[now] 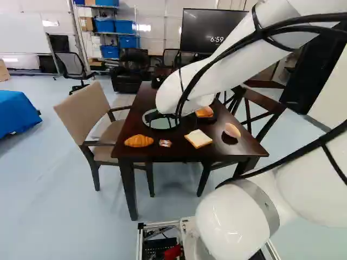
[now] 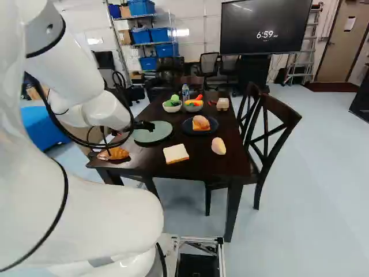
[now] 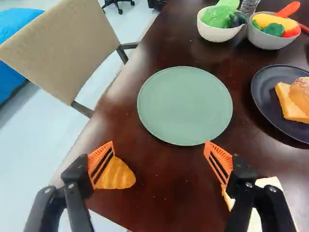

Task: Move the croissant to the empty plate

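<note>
A black gripper hangs above a dark table, its two fingers spread wide. The croissant lies on the table below one finger, partly hidden by it; a bread slice is below the other. Ahead lies a green plate, beside a dark plate holding a sandwich, with bowls beyond

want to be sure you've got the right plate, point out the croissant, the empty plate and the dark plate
croissant (image 1: 139, 141): left base view, middle of its top
empty plate (image 3: 185, 106): wrist view, middle of its bare face
dark plate (image 3: 263, 92): wrist view, bare part beside the food
</note>
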